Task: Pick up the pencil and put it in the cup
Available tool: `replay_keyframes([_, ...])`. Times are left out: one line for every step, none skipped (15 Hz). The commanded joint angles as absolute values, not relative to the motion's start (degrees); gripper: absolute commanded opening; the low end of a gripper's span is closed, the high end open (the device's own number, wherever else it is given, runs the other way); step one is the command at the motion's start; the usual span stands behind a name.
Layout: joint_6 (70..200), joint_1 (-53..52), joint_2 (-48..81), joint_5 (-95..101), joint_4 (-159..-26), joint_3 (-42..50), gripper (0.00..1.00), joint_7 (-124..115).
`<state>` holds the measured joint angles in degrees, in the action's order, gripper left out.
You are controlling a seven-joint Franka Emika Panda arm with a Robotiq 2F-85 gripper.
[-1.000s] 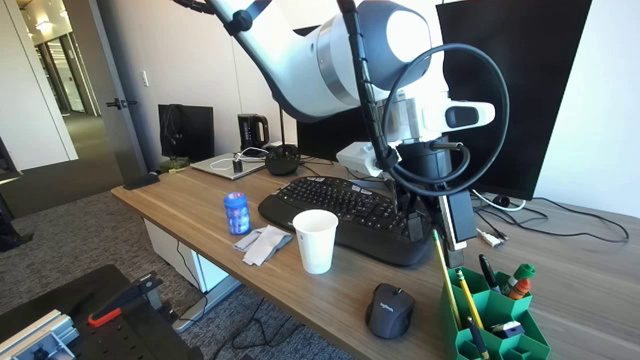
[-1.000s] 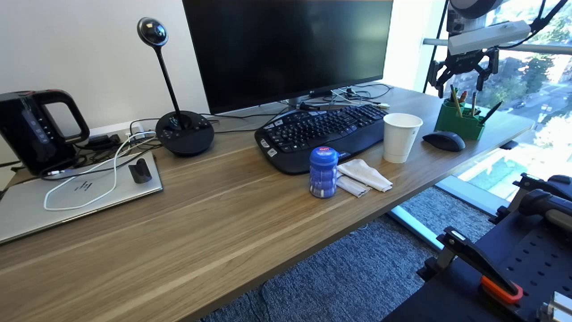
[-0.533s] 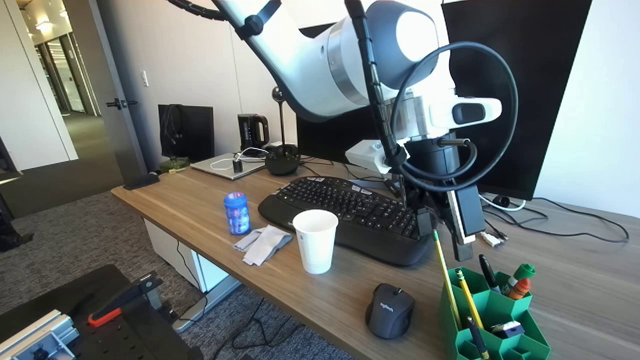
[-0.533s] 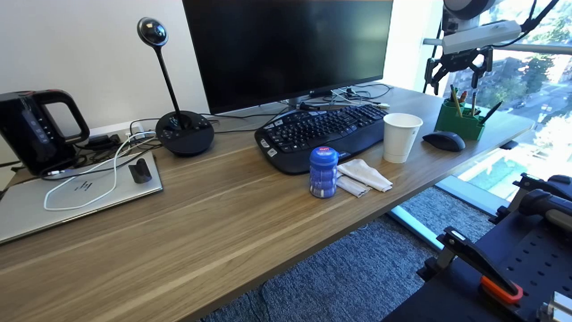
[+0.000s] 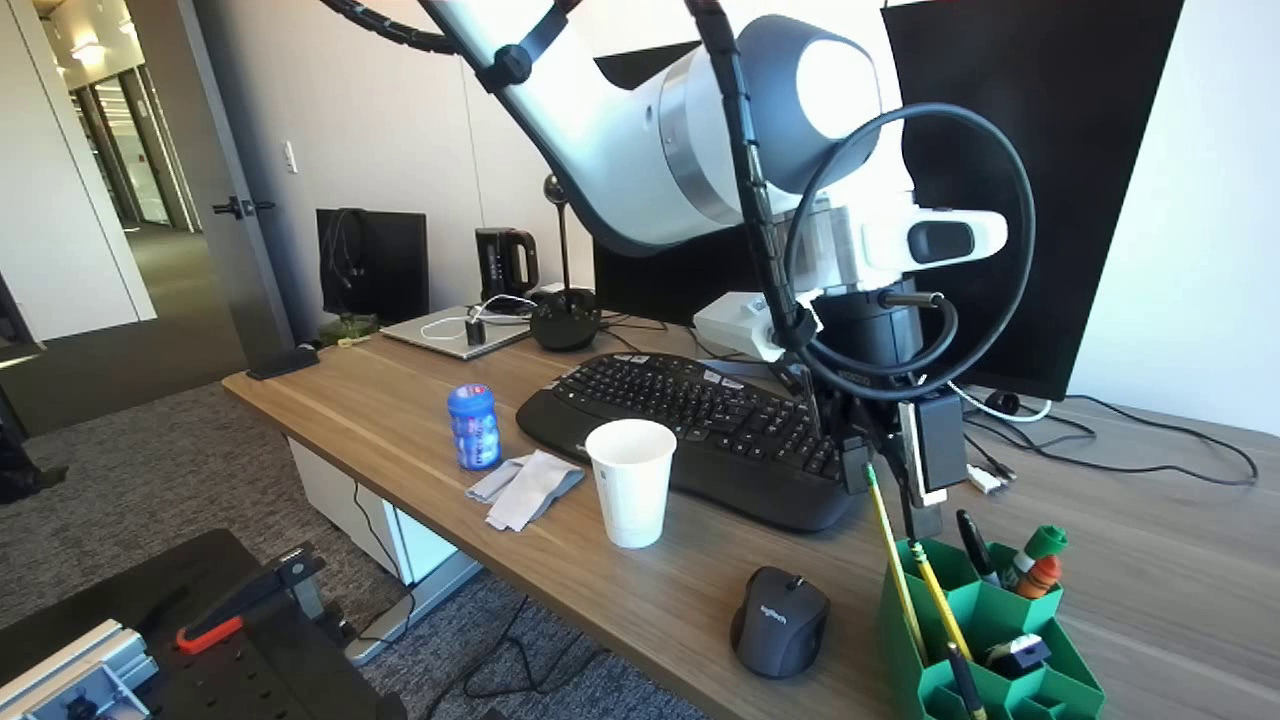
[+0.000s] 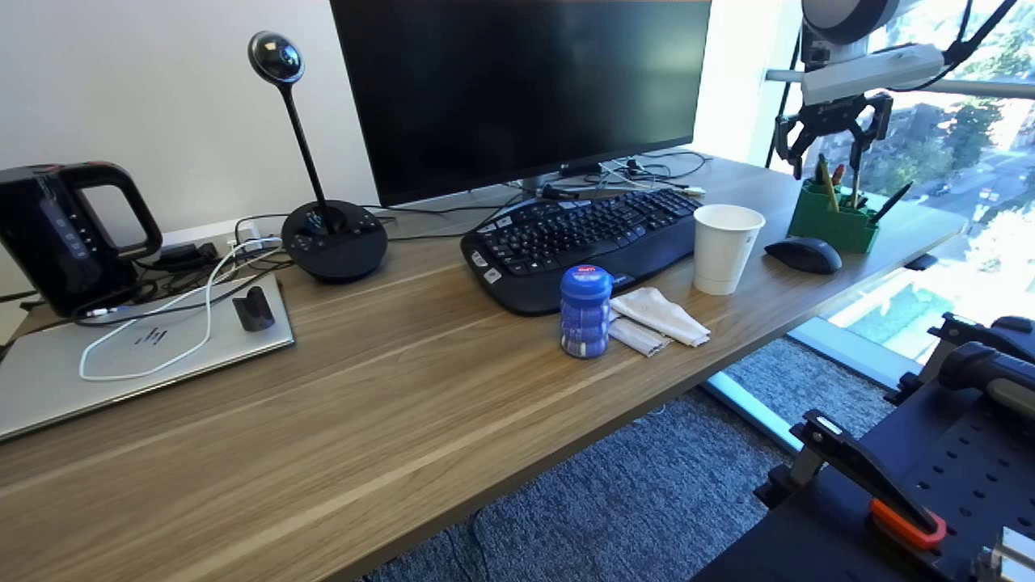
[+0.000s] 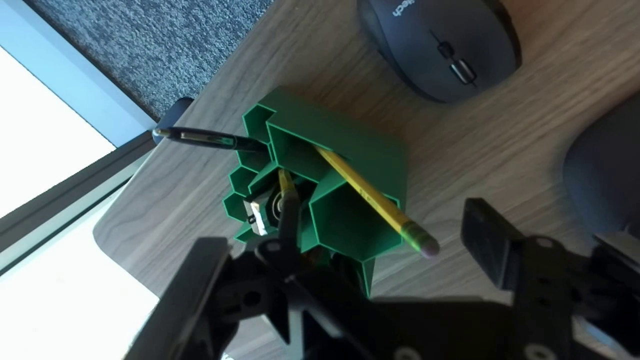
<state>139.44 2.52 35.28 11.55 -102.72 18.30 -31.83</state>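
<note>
In both exterior views, far to the left of the robot's gripper (image 5: 888, 490), a flat silver laptop (image 5: 408, 332) lay on the wooden desk (image 5: 390, 400) near a black kettle (image 5: 493, 268). Next, well left of the gripper, a small blue can (image 5: 473, 425) stood with folded white napkins (image 5: 530, 495) just beside it. Closer to the gripper came the plain white cup (image 5: 632, 500), upright and well apart from it, and a curved black keyboard (image 5: 705, 410) just behind the cup. A dark mouse (image 5: 780, 620) sat below the gripper and a little to its left.

I saw the gripper pointing downward over a green pencil holder (image 5: 985, 605), its two fingers (image 7: 487, 242) spread well apart. A yellow pencil (image 7: 371, 195) leaned inside the holder; in the wrist view its green-banded eraser end lay between those fingers, with a clear gap to one of them. In an exterior view, a second yellow pencil (image 5: 941, 602) leaned just right of it, under the other finger; I could not tell whether those two touched. To the gripper's right, a green marker (image 5: 1048, 541) stuck up from the holder, and a large dark monitor (image 5: 1080, 200) stood behind the gripper.
</note>
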Motion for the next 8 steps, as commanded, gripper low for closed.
replay_keyframes([139.0,2.1,35.7,11.3,-101.8,19.0,0.49,-32.6])
replay_keyframes([139.0,2.1,35.7,11.3,-101.8,19.0,0.46,-32.7])
replay_keyframes([139.0,2.2,35.7,11.2,-101.8,19.0,0.39,-32.7])
replay_keyframes([139.1,2.2,35.6,11.2,-101.9,19.0,0.42,-32.7])
replay_keyframes([139.1,2.3,35.6,11.2,-101.8,19.0,0.36,-32.6])
replay_keyframes([139.1,2.3,35.5,11.2,-101.8,19.0,0.53,-32.5])
replay_keyframes([139.2,2.3,35.5,11.2,-101.8,19.0,0.69,-32.5])
replay_keyframes([139.1,2.3,35.5,11.1,-101.8,19.0,0.74,-32.5])
